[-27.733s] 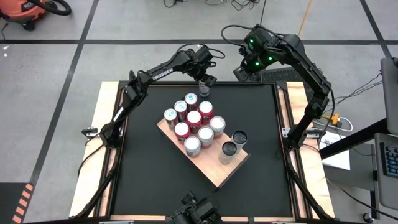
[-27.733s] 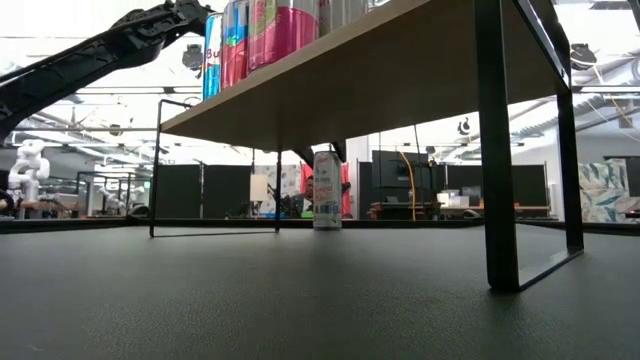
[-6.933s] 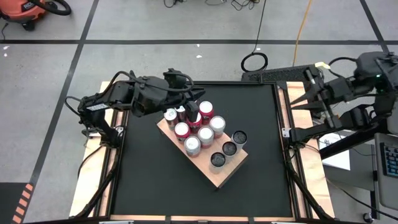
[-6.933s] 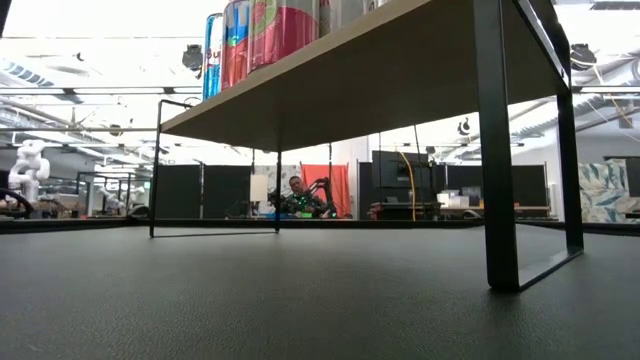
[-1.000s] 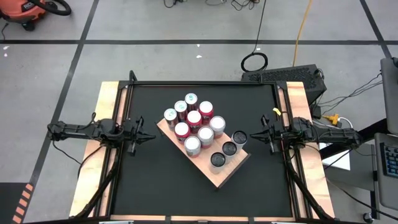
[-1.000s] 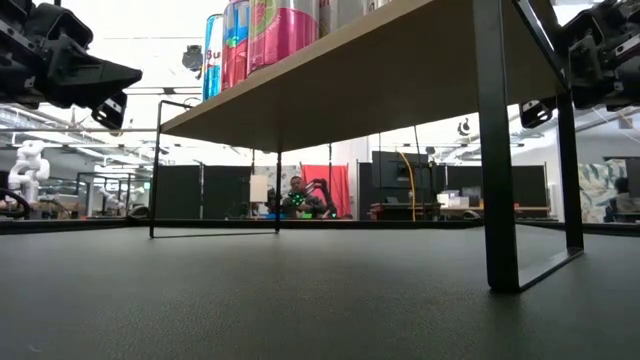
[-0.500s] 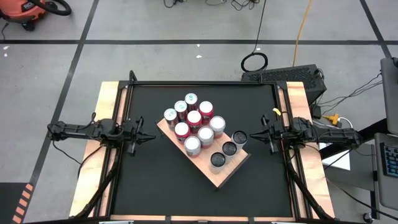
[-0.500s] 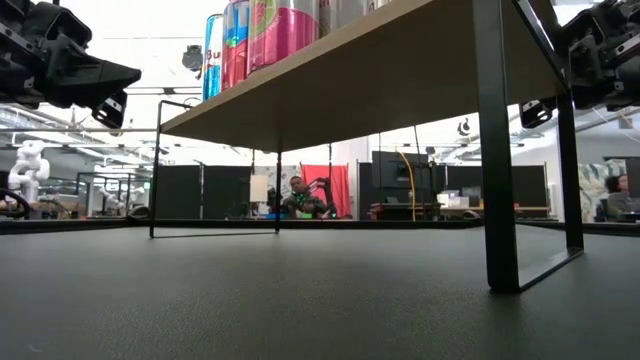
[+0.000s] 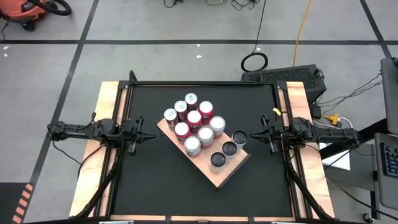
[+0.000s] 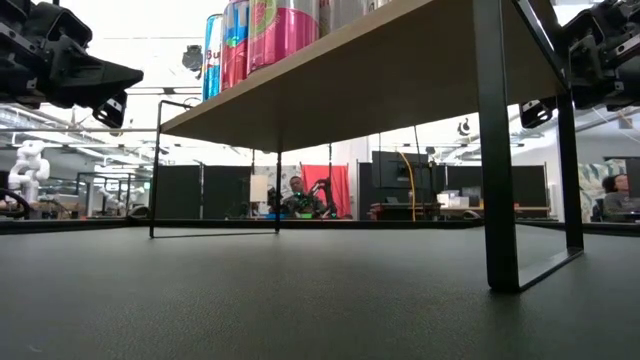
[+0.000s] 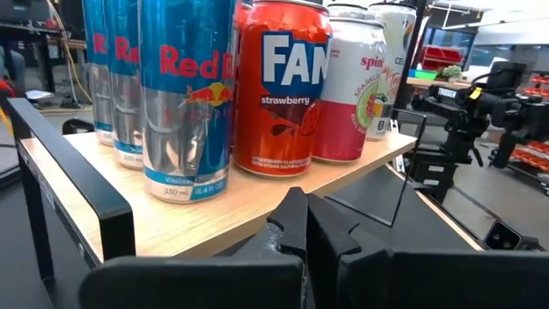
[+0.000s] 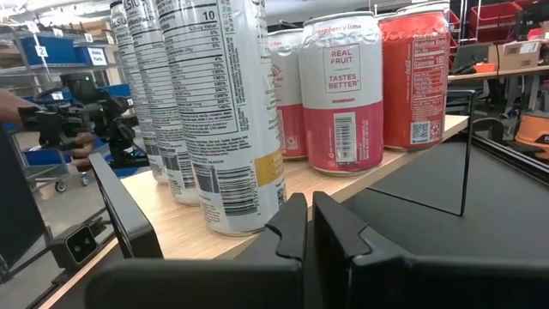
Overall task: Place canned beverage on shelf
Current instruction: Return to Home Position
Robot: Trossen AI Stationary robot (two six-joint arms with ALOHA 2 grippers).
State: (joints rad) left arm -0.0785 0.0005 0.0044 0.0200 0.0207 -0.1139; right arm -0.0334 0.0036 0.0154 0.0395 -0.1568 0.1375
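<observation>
Now, my left gripper [image 9: 147, 132]: pressed together, nine o'clock of shelf [image 9: 219, 177].
My right gripper [image 9: 254, 135]: pressed together, three o'clock.
Homing: park gently, clear of cans [image 9: 194, 118].

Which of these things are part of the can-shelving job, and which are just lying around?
Job: wooden shelf; on it blue cans, red cans, pink-and-white cans, tall white cans; left gripper and right gripper, shut, at the table's sides.

Lying about: orange vacuum; coiled cable on the floor.

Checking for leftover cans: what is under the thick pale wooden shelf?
Low view shows only black tabletop beneath the pale wooden shelf, between its black metal legs. From above, the slab hides that space.
</observation>
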